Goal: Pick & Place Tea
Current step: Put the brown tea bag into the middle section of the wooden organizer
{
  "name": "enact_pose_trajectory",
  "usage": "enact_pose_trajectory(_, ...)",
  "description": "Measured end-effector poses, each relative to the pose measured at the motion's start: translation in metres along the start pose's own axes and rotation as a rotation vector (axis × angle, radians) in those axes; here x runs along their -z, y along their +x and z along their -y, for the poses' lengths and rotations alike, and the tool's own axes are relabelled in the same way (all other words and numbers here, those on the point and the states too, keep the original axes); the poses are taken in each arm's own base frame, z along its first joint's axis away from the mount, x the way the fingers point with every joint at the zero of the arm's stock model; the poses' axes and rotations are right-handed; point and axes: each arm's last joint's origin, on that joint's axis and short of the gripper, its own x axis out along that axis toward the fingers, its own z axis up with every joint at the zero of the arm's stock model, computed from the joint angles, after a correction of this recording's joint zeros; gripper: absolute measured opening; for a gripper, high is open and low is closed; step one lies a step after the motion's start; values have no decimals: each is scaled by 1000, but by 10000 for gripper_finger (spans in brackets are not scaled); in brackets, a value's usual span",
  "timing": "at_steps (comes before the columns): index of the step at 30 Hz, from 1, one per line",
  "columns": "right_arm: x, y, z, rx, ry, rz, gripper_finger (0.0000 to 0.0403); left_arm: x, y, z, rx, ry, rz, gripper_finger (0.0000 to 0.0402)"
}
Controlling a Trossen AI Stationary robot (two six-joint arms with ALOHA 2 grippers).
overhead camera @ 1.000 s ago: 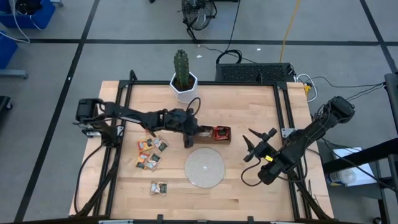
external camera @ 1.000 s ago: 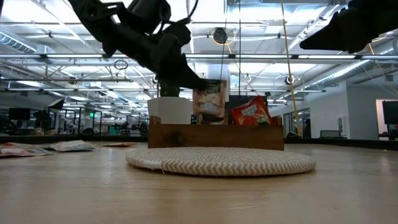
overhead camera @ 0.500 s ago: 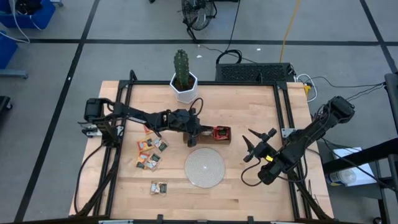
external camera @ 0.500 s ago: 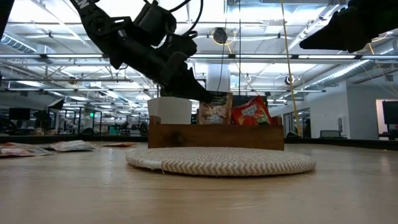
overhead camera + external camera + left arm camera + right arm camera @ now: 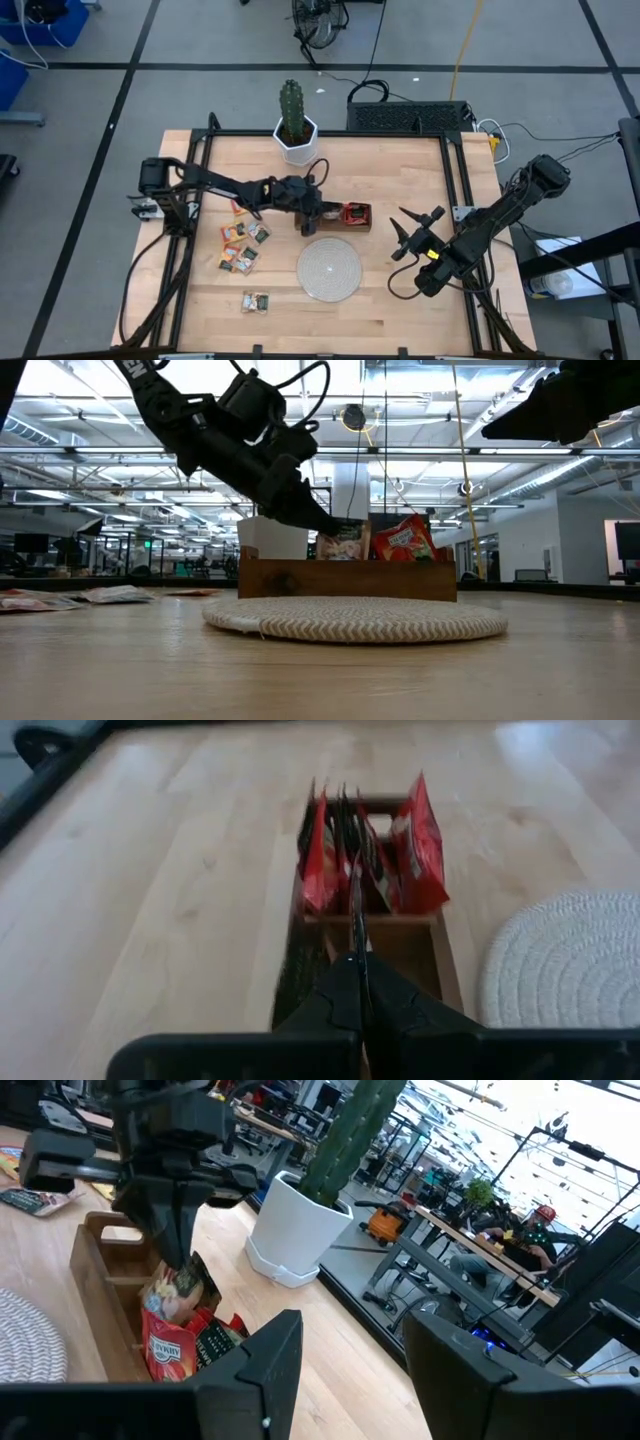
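Observation:
My left gripper [image 5: 328, 526] is shut on a pale orange-yellow tea sachet [image 5: 346, 541] and reaches slanting down over the brown wooden tray [image 5: 312, 217] at the table's middle. The sachet stands edge-on [image 5: 355, 905] in the tray's middle compartment. Beside it, several red sachets [image 5: 415, 845] stand upright in the compartment toward the table's right. More sachets [image 5: 243, 245] lie flat on the table's left part. My right gripper [image 5: 415, 228] hovers open over the table's right part with nothing between its fingers. My left gripper pinches the sachet's upper edge [image 5: 356, 942] between its two fingers. The fingers [image 5: 178, 1230] come slanting down from the table's left side. The sachet hangs upright below them, its lower part sunk behind the tray's wall [image 5: 345, 578].
A round woven disc [image 5: 329, 268] lies just in front of the tray. A cactus in a white pot [image 5: 293, 125] stands at the far edge. One more sachet lies near the front left. Black frame rails [image 5: 455, 180] border the table.
My left gripper has gone down toward the tray, still shut on the sachet. The sachet, which hung above the tray's rim, now stands partly inside the middle compartment, still upright.

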Motion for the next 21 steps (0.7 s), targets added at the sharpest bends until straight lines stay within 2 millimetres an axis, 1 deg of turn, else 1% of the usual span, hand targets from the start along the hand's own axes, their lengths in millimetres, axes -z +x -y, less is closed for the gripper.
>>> enact_pose_trajectory(6,0,0,0,0,0,0,160,12,12,0,2,-3,-16,0)
enact_pose_trajectory(10,0,0,0,-1,0,0,160,10,14,0,-7,16,21,0)
enact_pose_trajectory(16,0,0,0,-3,-1,-2,160,11,14,-3,-102,48,4,3)
enact_pose_trajectory(21,0,0,0,-3,-2,-2,160,12,14,-3,-115,38,-6,15)
